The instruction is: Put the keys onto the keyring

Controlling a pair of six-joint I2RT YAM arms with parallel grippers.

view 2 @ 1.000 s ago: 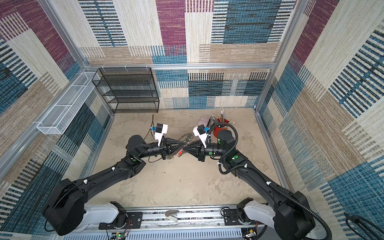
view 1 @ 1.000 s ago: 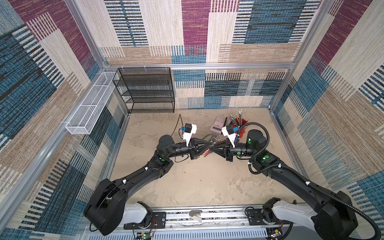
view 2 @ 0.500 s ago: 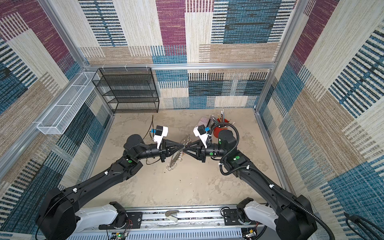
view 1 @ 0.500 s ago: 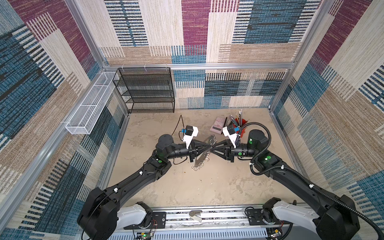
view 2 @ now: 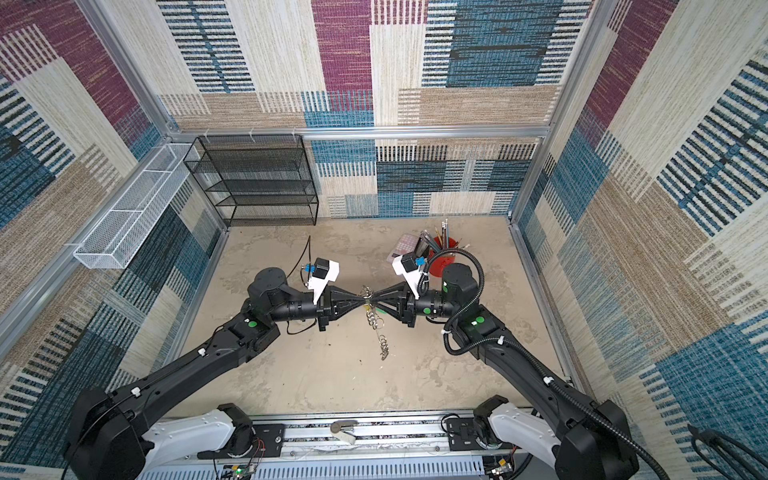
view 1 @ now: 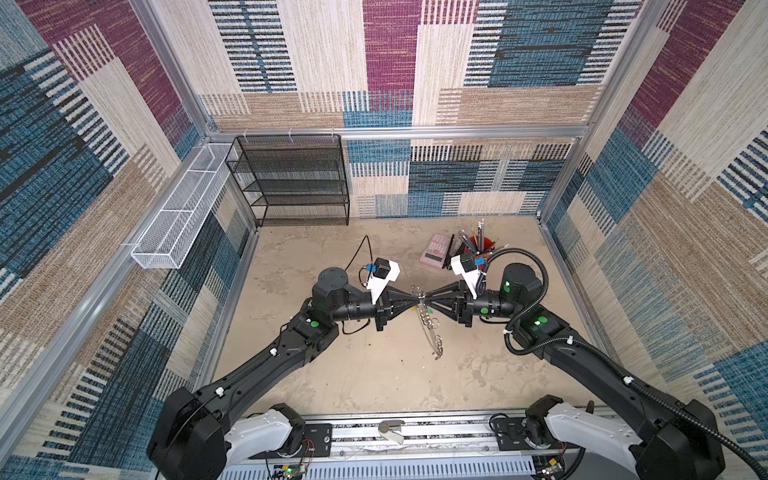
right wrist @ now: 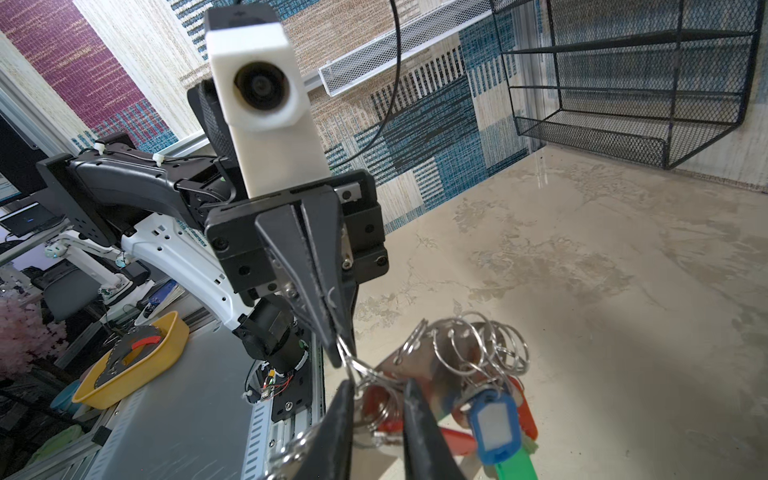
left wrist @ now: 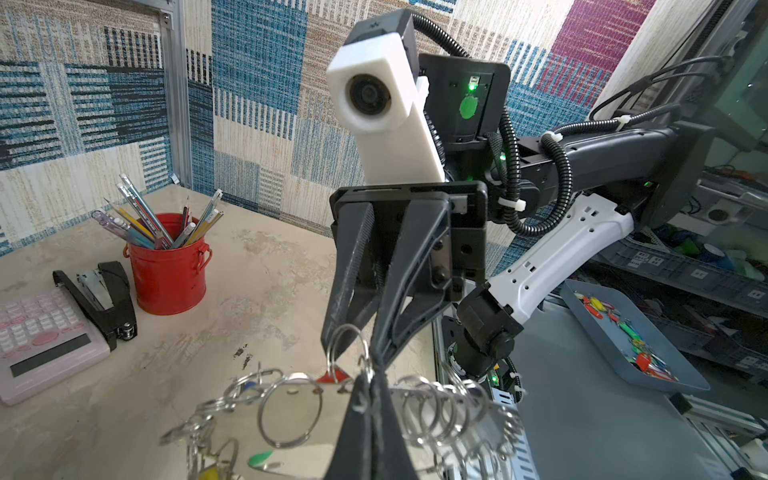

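Above the middle of the table, in both top views, my left gripper (view 1: 415, 297) and right gripper (view 1: 426, 297) meet tip to tip. The keyring (view 1: 430, 329), a grey band edged with silver split rings, stretches from them towards the front. In the left wrist view my left gripper (left wrist: 371, 384) is shut on one of its rings. In the right wrist view my right gripper (right wrist: 379, 397) stands narrowly open with a split ring and a red tag between its fingers. Keys with a blue tag (right wrist: 492, 428), red tags (right wrist: 455, 441) and a green tag (right wrist: 515, 465) hang from the band (right wrist: 419, 365).
A red pencil pot (view 1: 484, 246), a pink calculator (view 1: 436, 249) and a black stapler (left wrist: 104, 299) stand at the back right. A black mesh rack (view 1: 295, 183) is at the back wall, a white wire basket (view 1: 183, 208) on the left wall. Off the table lies a grey tray (left wrist: 582, 299) of tagged keys.
The keyring, bunched between the two tips a second ago, has turned and now stretches from them towards the front, swung to the right. The grippers stay tip to tip.
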